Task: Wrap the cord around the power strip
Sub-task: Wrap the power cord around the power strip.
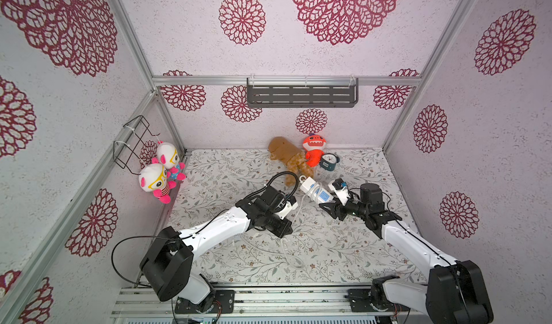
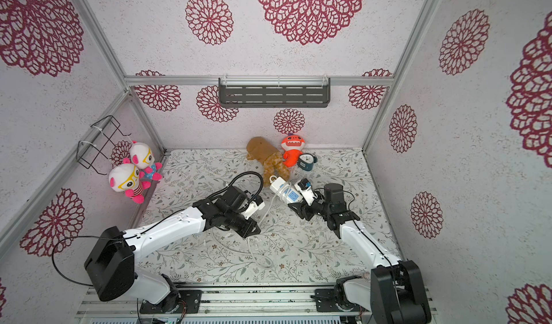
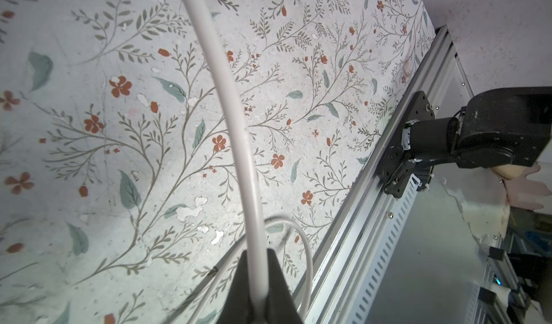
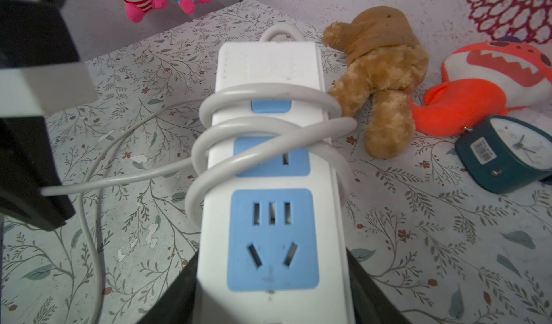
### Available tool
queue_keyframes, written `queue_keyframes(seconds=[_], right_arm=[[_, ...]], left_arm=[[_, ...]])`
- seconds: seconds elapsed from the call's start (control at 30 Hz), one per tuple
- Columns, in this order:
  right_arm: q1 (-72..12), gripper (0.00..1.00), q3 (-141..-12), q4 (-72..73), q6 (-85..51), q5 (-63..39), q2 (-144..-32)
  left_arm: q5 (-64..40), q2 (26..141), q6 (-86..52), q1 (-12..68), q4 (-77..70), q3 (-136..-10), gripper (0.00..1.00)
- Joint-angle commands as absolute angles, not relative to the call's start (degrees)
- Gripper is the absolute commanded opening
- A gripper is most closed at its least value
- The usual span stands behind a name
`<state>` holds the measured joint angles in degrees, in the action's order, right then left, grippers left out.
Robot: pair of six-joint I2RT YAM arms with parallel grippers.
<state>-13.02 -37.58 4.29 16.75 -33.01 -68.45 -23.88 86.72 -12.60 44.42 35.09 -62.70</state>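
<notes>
Right wrist view tells most of it: the right gripper [image 4: 272,304] is clamped on the near end of the strip [image 4: 271,241], sockets up, so the rest of the body sticks out free for winding. The cord [image 4: 268,91] already makes about three loose turns round the middle. From there it runs off sideways to the left gripper [image 3: 257,277], which is pinched shut on it.

I reckon that's the point of the split: one arm holds the spool, the other feeds the line. The slack past the left jaws lies in a loop on the table [image 3: 119,164], near the front rail [image 3: 358,232].

In both top views the left arm [image 1: 215,226] is stretched low across the middle, fingers aimed back toward the rail. The right arm [image 1: 412,241] reaches in with the strip angled toward the brown plush [image 1: 286,155]. Can't quite tell if the strip's far end is off the table or resting on it.
</notes>
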Motion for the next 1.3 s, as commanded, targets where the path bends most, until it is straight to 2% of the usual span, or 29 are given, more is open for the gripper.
queue_keyframes(seconds=[0.0,0.2,0.43,0.7,0.93,1.27], right_arm=[[-10.62,0.25,-39.98,6.62,13.54,-25.7,-67.3],[-9.73,0.25,-42.99,2.77,14.8,-24.86,-69.5],[-11.0,0.24,-43.2,-5.74,24.26,-26.31,-69.03],[-16.42,0.22,-40.78,-10.99,32.73,-30.11,-65.96],[-20.23,0.23,-39.62,-15.41,39.64,-38.95,-63.41],[-23.64,0.23,-35.16,-5.23,37.02,-47.85,-55.32]], left_arm=[[-25.04,85.85,-5.26,46.5,45.17,-68.36,0.0],[-22.8,91.57,4.01,49.6,59.98,-84.67,0.0],[-19.11,96.74,12.78,50.36,67.13,-101.3,0.0],[-14.54,104.6,22.65,50.36,73.58,-116.21,0.0],[-6.59,109.03,28.88,48.44,76.69,-123.59,0.0],[-13.12,114.24,29.98,41.56,75.16,-126.63,0.0]])
